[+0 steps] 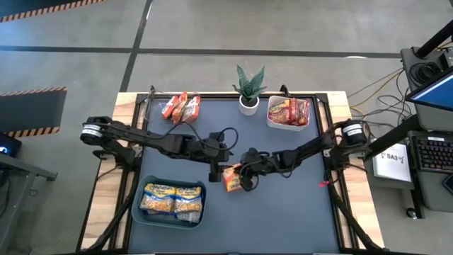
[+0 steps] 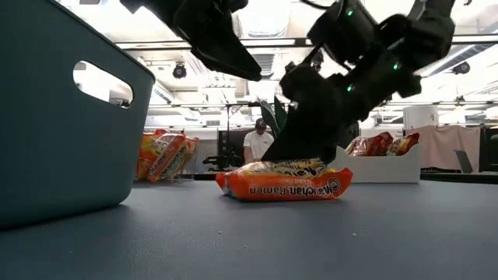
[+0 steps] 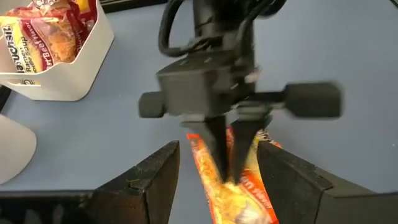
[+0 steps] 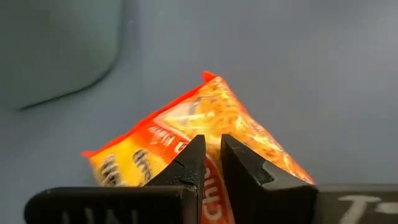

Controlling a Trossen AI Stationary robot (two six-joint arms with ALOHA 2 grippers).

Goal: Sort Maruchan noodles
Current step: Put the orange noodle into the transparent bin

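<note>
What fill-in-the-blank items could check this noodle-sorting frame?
1. The right gripper is shut on the ____ packet.
2. The left gripper hovers at that packet with its fingers ____.
3. The yellow packets lie in the ____ bin.
4. The red packets lie in the ____ bin.

Missing words: orange; open; blue; white
</note>
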